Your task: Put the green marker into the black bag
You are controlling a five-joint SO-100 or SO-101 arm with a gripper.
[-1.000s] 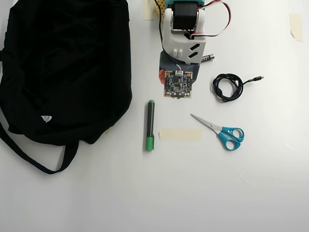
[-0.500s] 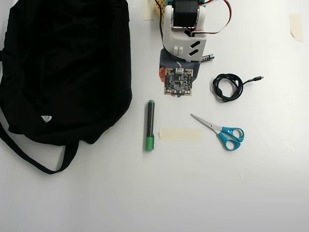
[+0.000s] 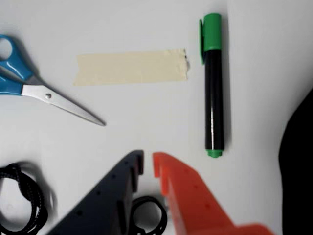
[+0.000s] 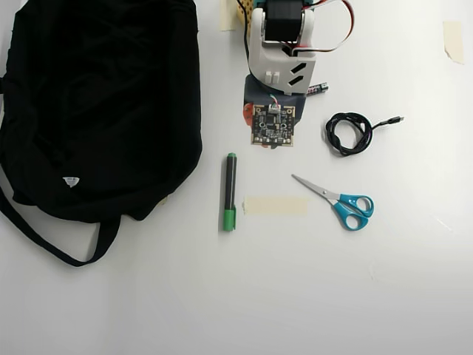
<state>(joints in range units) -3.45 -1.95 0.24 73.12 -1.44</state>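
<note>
**Green marker at rest, claw empty above it**

Item: green marker (image 4: 230, 192), lying free on the white table (image 4: 295, 296) at centre frame of the overhead view, cap toward the bottom edge; upright at right of centre in the wrist view (image 3: 213, 83), cap uppermost.

Adjacent: strip of beige tape (image 3: 131, 67) just beside the cap; blue scissors (image 4: 338, 202) beyond the tape; black bag (image 4: 96, 103) filling the upper left overhead; coiled black cable (image 4: 349, 133) at right.

Gripper (image 3: 148, 164): fingers shut, holding nothing, short of the marker.

Risks, judged: a slightly off-line descent could roll the round barrel away.

View differences: only the overhead shows the bag's full extent and white label (image 4: 70, 181); only the wrist view shows the shut fingertips clearly.
</note>
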